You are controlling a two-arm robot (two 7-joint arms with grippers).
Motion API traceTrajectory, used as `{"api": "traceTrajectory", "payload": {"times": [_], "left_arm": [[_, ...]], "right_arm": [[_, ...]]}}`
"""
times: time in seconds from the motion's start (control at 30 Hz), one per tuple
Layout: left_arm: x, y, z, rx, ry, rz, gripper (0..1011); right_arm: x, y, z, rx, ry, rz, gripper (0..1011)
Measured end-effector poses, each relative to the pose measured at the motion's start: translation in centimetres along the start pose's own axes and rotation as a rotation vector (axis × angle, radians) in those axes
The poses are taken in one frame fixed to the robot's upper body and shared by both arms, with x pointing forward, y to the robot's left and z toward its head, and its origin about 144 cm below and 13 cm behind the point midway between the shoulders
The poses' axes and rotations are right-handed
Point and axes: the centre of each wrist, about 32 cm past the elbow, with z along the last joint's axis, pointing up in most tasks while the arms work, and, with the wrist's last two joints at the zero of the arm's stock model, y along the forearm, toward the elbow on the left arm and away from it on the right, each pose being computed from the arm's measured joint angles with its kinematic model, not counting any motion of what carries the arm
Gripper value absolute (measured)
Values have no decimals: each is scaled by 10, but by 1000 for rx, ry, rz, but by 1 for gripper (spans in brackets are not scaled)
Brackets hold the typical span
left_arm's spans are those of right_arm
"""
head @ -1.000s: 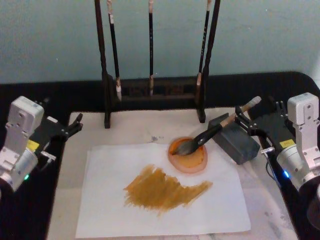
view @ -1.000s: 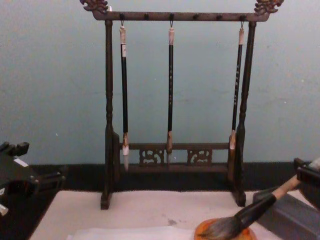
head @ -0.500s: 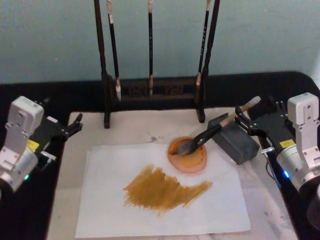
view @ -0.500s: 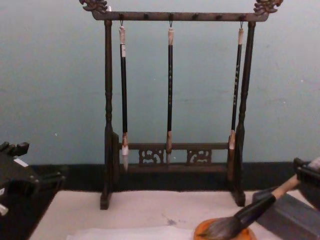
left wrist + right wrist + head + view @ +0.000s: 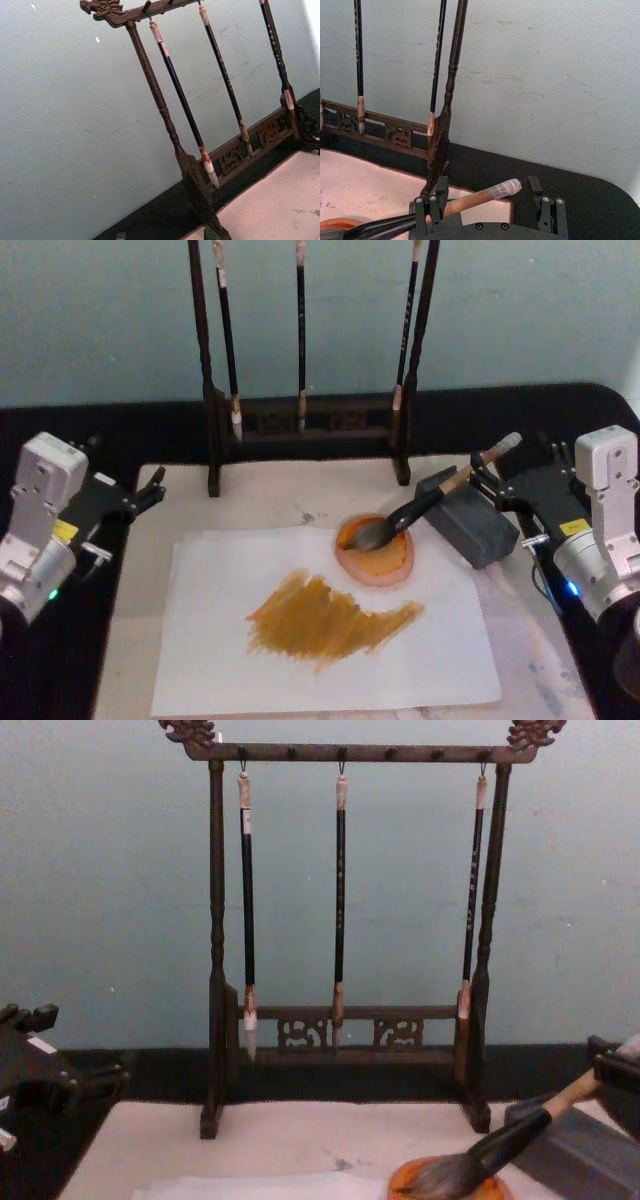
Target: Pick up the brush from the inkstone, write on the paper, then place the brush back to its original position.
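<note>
Looking into the orange dish (image 5: pixel 376 552), I see the brush (image 5: pixel 420 508) bristles resting there, its handle propped on the grey inkstone (image 5: pixel 468 517) right of the paper (image 5: pixel 330 625). My right gripper (image 5: pixel 508 486) sits released around the handle end; left gripper (image 5: pixel 148 490) spread, parked far left. Nothing has shifted since earlier.

The chest view cuts off the brush (image 5: pixel 500 1150) at its end cap, at 3 o'clock, and the paper (image 5: pixel 260 1187) at 6 o'clock.
</note>
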Motion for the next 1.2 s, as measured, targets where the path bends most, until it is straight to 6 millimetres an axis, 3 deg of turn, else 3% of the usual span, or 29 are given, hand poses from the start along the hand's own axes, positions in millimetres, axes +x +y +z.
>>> {"api": "traceTrajectory", "payload": {"times": [1.2], "left_arm": [[0,0,0,0,0,0,1010]], "right_arm": [[0,0,0,0,0,0,1000]]}}
